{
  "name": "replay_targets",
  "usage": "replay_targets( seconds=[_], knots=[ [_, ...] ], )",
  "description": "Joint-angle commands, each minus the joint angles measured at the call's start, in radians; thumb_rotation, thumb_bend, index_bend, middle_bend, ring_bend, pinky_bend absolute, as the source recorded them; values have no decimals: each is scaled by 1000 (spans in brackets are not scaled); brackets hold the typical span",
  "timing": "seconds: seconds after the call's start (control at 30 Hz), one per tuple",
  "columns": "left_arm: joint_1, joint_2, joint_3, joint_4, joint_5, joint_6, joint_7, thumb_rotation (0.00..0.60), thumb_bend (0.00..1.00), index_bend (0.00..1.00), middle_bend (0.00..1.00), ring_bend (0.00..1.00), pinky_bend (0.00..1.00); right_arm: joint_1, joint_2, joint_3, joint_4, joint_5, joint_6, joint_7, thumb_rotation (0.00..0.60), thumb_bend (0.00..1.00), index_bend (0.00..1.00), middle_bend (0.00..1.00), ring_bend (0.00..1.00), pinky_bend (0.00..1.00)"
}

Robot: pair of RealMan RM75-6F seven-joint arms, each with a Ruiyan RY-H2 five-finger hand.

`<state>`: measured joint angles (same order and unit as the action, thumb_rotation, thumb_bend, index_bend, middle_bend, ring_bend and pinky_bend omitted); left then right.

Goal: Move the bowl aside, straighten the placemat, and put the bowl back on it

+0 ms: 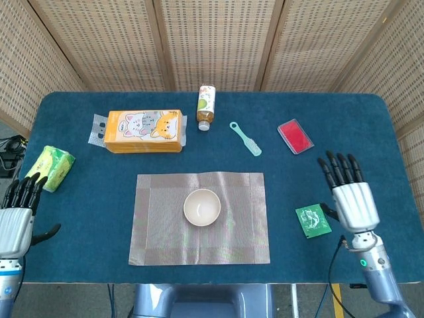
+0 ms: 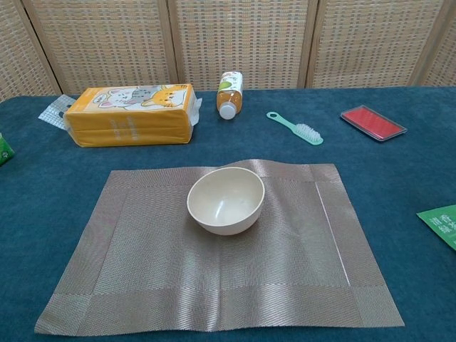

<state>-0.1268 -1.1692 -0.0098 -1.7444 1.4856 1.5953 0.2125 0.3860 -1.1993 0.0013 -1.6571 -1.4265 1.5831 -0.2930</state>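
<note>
A cream bowl [image 1: 202, 207] [image 2: 226, 200] stands upright near the middle of the woven beige placemat [image 1: 159, 232] [image 2: 142, 271], which lies flat and square to the table's front edge. My right hand [image 1: 349, 195] hovers at the table's right side, well clear of the mat, fingers spread and empty. At the near left edge, off the cloth, my left hand [image 1: 16, 218] is also empty with its fingers apart. Neither hand shows in the chest view.
An orange tissue pack [image 1: 144, 130], a drink bottle [image 1: 207, 106], a green brush [image 1: 246, 138] and a red case [image 1: 295, 136] lie along the back. A green packet [image 1: 313, 220] lies beside my right hand; a green-yellow pack [image 1: 52, 167] sits far left.
</note>
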Motion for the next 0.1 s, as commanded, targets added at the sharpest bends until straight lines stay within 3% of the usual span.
replay_targets(
  seconds=[0.03,0.1],
  knots=[
    [23,4,23,5,39,27,-19,600,0,0,0,0,0,-89,-37,-21,101,-13,59,90,600,0,0,0,0,0],
    [32,6,31,9,63,38,-22,600,0,0,0,0,0,-113,-52,-26,130,-20,70,111,600,0,0,0,0,0]
  ],
)
